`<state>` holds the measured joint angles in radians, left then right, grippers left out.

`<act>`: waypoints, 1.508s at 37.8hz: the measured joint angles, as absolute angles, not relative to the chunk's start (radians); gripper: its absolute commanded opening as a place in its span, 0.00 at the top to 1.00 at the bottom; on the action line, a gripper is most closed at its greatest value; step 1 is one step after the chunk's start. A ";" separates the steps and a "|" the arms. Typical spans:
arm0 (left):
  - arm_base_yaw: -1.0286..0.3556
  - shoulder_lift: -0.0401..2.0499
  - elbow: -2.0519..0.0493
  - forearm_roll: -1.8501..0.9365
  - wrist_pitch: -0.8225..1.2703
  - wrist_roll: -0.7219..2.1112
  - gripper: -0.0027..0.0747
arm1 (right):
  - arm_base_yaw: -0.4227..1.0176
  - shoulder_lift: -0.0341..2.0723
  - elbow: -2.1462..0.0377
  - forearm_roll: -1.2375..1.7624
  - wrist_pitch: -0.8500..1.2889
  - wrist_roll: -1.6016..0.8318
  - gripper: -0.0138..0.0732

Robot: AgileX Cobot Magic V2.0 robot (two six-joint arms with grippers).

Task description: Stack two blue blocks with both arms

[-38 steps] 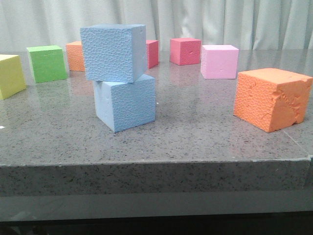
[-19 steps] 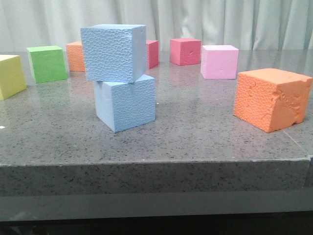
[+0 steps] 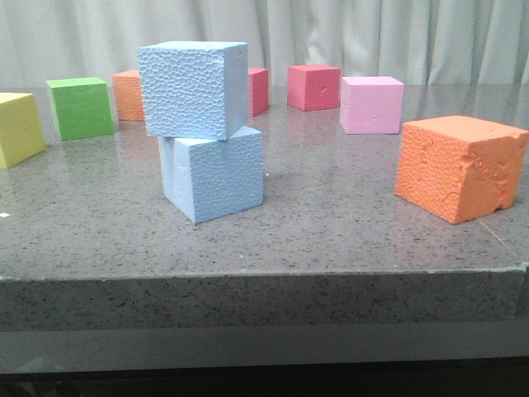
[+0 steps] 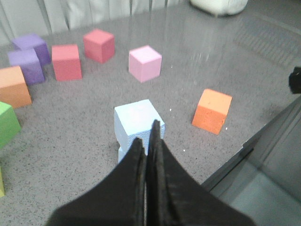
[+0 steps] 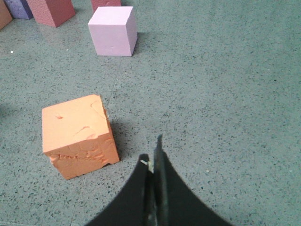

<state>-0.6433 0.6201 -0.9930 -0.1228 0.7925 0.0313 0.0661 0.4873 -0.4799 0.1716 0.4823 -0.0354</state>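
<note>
Over the last second I see almost no change: the upper blue block (image 3: 193, 89) sat on the lower blue block (image 3: 213, 174) then and sits there now, perhaps a touch steadier, though the front view is too coarse for me to be sure. I judge the stack finished.

My left hand (image 4: 147, 147) is closed on nothing, hanging above and just short of the stack, which lies straight ahead of its fingers. My right hand (image 5: 151, 164) is also shut and empty, with the chipped orange block (image 5: 78, 135) just ahead of it to one side.

Both blue blocks are pebbled foam cubes, the top one twisted and overhanging the lower. The table (image 3: 331, 223) is speckled grey stone, smooth and faintly glossy.
</note>
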 measured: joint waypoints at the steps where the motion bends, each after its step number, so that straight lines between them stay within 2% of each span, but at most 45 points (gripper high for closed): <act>1: -0.643 0.600 -0.976 -0.123 0.787 0.031 0.99 | 0.066 0.487 -0.480 0.172 0.482 -0.035 0.92; 9: -0.643 0.486 -0.909 -0.123 0.777 0.031 0.99 | 0.066 0.487 -0.480 0.172 0.482 -0.035 0.92; 28: -0.643 0.480 -0.897 -0.123 0.773 0.032 0.99 | 0.066 0.487 -0.480 0.172 0.482 -0.035 0.92; 36: -0.631 0.442 -0.746 -0.089 0.575 0.032 0.99 | 0.066 0.487 -0.480 0.172 0.484 -0.035 0.92; 45: -0.487 0.255 -0.415 -0.080 0.360 0.032 0.99 | 0.066 0.487 -0.480 0.172 0.484 -0.035 0.92; 57: -0.218 0.002 -0.156 -0.080 0.309 0.034 0.99 | 0.066 0.487 -0.480 0.172 0.484 -0.035 0.92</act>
<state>-0.2184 0.0021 -0.1560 -0.0798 0.3093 0.0336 0.0661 0.4873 -0.4799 0.1716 0.4840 -0.0354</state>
